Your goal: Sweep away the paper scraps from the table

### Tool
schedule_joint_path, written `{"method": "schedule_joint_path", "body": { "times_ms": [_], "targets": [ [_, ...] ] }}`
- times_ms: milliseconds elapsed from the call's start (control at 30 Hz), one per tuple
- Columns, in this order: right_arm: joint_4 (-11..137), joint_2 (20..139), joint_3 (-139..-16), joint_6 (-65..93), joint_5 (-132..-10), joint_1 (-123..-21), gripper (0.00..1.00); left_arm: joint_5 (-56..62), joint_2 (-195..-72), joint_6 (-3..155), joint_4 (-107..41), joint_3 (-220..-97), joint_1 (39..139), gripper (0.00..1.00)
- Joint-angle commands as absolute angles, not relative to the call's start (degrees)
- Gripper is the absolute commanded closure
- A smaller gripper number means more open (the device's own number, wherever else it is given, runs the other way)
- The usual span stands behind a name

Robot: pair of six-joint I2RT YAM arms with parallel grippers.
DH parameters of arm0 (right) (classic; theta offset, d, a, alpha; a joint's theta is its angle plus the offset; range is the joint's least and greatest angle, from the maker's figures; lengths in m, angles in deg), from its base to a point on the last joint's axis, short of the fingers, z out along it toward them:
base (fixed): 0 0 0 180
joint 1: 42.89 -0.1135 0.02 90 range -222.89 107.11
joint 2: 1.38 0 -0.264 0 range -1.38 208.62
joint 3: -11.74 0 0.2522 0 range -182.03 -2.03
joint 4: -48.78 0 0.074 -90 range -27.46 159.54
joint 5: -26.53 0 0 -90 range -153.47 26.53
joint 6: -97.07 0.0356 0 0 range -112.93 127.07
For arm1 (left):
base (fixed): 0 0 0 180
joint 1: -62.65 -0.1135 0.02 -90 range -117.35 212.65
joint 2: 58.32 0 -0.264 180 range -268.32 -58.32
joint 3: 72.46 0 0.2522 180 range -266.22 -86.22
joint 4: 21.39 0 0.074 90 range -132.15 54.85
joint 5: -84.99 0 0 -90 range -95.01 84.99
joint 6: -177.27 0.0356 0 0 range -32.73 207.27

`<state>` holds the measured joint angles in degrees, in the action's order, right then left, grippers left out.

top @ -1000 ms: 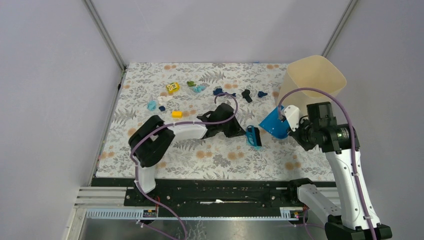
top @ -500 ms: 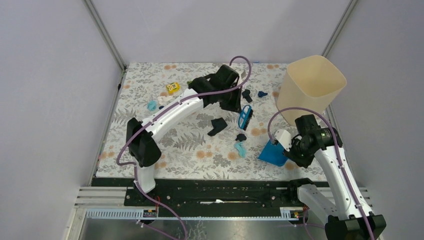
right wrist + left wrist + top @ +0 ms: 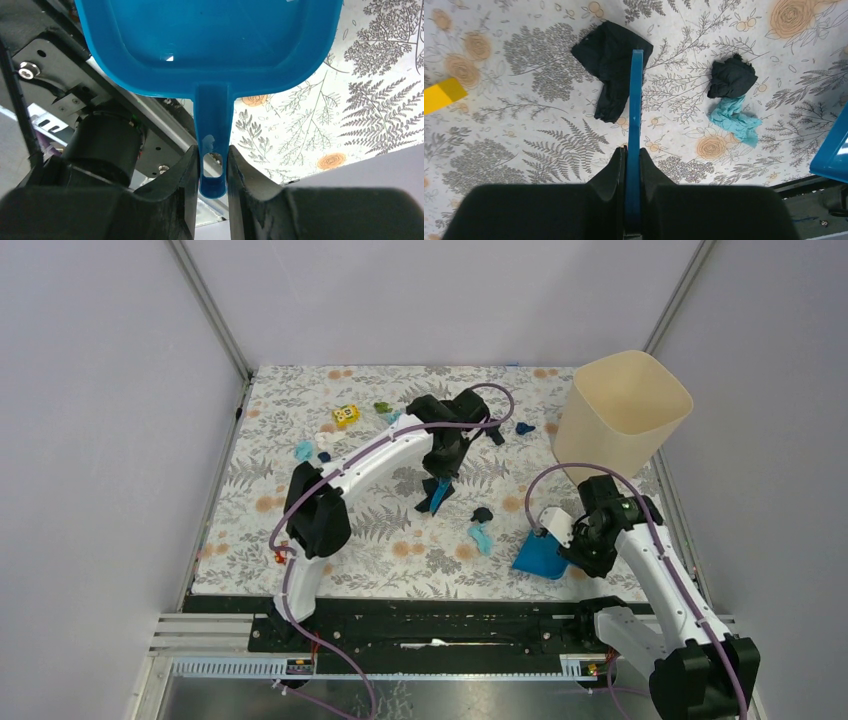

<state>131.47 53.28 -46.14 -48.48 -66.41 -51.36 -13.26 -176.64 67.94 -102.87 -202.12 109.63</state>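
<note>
My left gripper [image 3: 441, 476] is shut on a blue brush [image 3: 635, 95], seen edge-on, whose far end lies over a flat black paper scrap [image 3: 610, 55] at mid-table [image 3: 428, 502]. A crumpled black scrap [image 3: 731, 77] and a teal scrap [image 3: 737, 118] lie to its right, between the brush and the dustpan. My right gripper [image 3: 211, 156] is shut on the handle of the blue dustpan [image 3: 210, 40], which sits low at the table's near right [image 3: 538, 556]. More scraps lie at the back: light blue [image 3: 303, 450], green [image 3: 382, 407], navy [image 3: 524, 427].
A cream bin [image 3: 622, 410] stands at the back right. A yellow marked cube [image 3: 346, 416] sits at the back left. A yellow block [image 3: 441, 95] lies left of the brush. The table's near edge and black rail [image 3: 55, 55] are just under the dustpan.
My left arm has risen and moved left over the middle of the table, bringing the brush above the flat black scrap. The right gripper with the dustpan has shifted nearer and much lower.
</note>
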Motion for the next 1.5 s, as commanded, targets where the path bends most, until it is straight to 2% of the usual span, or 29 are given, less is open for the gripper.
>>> {"method": "schedule_joint_path", "body": {
  "times_ms": [0, 200, 400, 567, 767, 933, 1167, 1367, 1467],
  "targets": [
    [124.1, 55.1, -43.7, -49.3, -67.7, -51.7, 1.0, -9.5, -178.0, 66.8, -104.2, -204.6, 109.7, 1.0],
    [117.5, 58.2, -42.1, -50.3, -69.3, -52.0, 1.0, -5.7, -181.0, 65.7, -102.9, -203.9, 109.8, 1.0],
    [113.5, 63.2, -41.8, -47.7, -65.9, -57.3, 1.0, 11.6, -179.6, 61.8, -92.7, -196.2, 110.2, 1.0],
    [110.5, 66.8, -40.2, -44.2, -63.8, -64.0, 1.0, 19.7, -178.8, 57.2, -84.7, -192.0, 110.8, 1.0],
    [109.4, 69.1, -42.8, -38.6, -65.5, -64.9, 1.0, 27.2, -175.4, 52.9, -77.9, -189.3, 111.2, 1.0],
    [109.4, 67.0, -42.4, -37.3, -65.4, -64.9, 1.0, 24.2, -170.5, 51.9, -77.7, -188.1, 110.6, 1.0],
    [112.7, 63.0, -42.2, -37.1, -63.8, -65.0, 1.0, 14.1, -164.3, 55.0, -84.4, -190.2, 109.2, 1.0],
    [114.2, 63.3, -43.8, -34.7, -58.7, -64.9, 1.0, -2.8, -166.5, 61.8, -94.9, -197.3, 108.5, 1.0],
    [115.2, 65.7, -46.0, -30.8, -55.8, -64.9, 1.0, -4.0, -169.9, 64.4, -96.5, -200.8, 107.3, 1.0]
  ]
}}
